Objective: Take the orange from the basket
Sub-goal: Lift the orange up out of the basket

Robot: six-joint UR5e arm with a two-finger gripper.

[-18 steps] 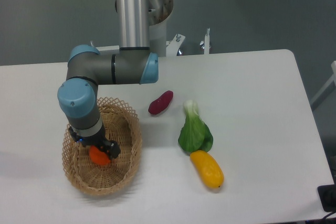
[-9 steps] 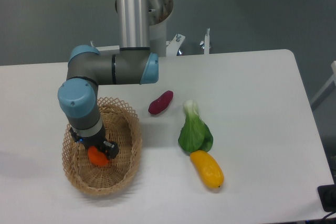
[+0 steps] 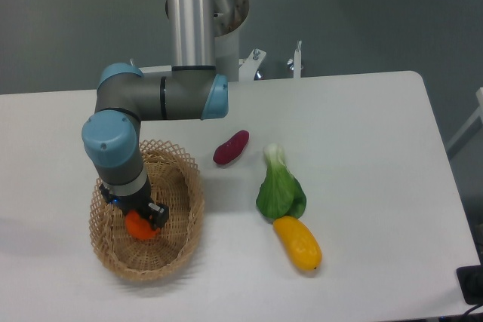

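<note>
We see the orange inside the basket, our gripper directly over it; whether the fingers grip it we cannot tell. We judge this the grasping step; next comes a straight lift.

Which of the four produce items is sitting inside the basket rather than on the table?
The orange, under the gripper inside the basket. The purple sweet potato, bok choy and yellow fruit all lie on the table.
</note>
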